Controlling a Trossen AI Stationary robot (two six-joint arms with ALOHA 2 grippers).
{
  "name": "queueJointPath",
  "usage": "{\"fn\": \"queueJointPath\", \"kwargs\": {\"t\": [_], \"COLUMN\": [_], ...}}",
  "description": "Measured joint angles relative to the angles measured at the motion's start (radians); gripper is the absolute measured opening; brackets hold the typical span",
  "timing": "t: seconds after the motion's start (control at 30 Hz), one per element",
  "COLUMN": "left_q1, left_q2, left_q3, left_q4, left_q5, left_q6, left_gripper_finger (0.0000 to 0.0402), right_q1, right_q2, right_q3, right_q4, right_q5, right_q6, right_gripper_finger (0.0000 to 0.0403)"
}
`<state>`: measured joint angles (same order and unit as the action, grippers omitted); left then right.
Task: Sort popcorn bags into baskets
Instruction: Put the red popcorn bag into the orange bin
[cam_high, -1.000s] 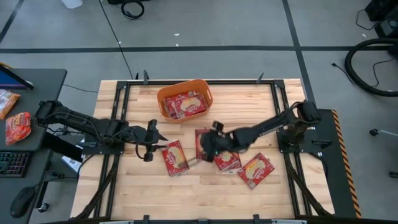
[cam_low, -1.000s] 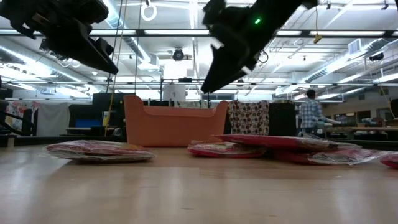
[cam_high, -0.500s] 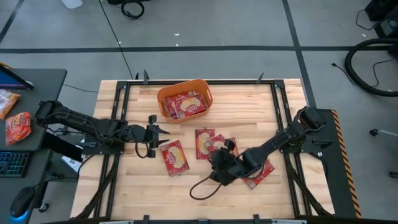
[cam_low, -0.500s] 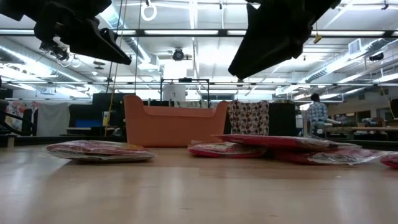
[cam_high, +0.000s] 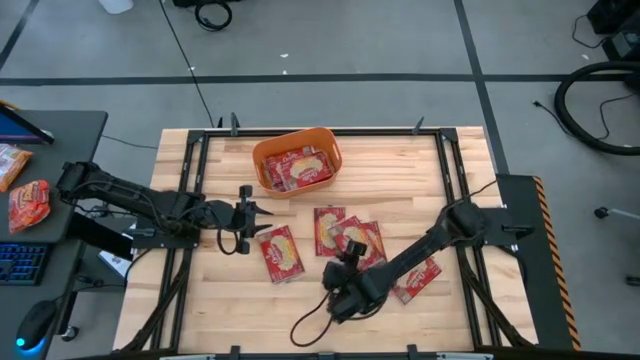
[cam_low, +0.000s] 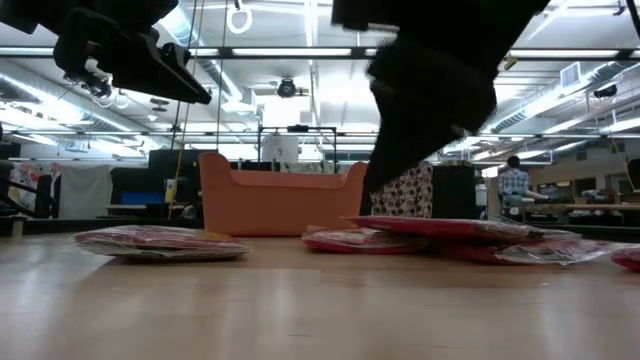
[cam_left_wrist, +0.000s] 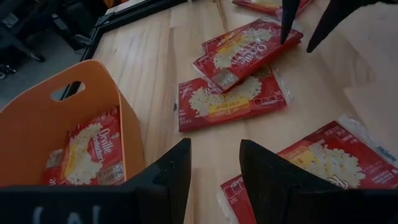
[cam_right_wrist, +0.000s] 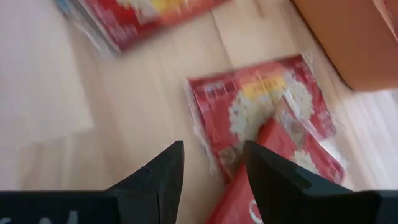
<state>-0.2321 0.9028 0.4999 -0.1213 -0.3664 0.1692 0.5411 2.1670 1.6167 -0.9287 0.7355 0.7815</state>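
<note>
- High view: the left jaws (cam_high: 262, 218) hang over the counter (cam_high: 230, 300) with their fingers spread and empty. The basket (cam_high: 296, 160) lies just beyond them, with bags (cam_high: 298, 167) inside. One loose bag (cam_high: 281, 253) lies just beside these jaws. The right jaws (cam_high: 347, 262) sit at the near edge of the bag pile (cam_high: 345, 236); another bag (cam_high: 420, 272) shows past that arm.
- Low view: the basket (cam_low: 282, 194) stands at the back. The lone bag (cam_low: 160, 242) lies flat under the left arm (cam_low: 120, 50). The pile (cam_low: 440, 236) lies under the right arm (cam_low: 440, 70).
- Left wrist view: the fingers (cam_left_wrist: 168, 177) stand apart with nothing between them. The basket (cam_left_wrist: 56, 130), holding a bag (cam_left_wrist: 90, 149), is to one side, and overlapping bags (cam_left_wrist: 239, 78) lie ahead.
- Right wrist view: the fingers (cam_right_wrist: 158, 171) are spread and empty. Stacked bags (cam_right_wrist: 267, 118) lie just ahead of them.
</note>
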Motion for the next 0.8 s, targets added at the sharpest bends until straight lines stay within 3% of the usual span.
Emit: {"fn": "queueJointPath", "kwargs": {"t": [0.3, 0.8], "left_q1": [0.000, 0.000], "left_q2": [0.000, 0.000], "left_q3": [0.000, 0.000], "left_q4": [-0.003, -0.012], "left_q5": [0.000, 0.000], "left_q6": [0.000, 0.000], "left_gripper_finger": [0.0141, 0.0141], "right_q1": [0.001, 0.050], "right_q2": [0.159, 0.155], "right_q3": [0.118, 0.102], "right_q4": [-0.250, -0.531], "right_q5": [-0.057, -0.116], "right_q6": [0.174, 0.485], "right_gripper_finger": [0.0175, 0.0175]}}
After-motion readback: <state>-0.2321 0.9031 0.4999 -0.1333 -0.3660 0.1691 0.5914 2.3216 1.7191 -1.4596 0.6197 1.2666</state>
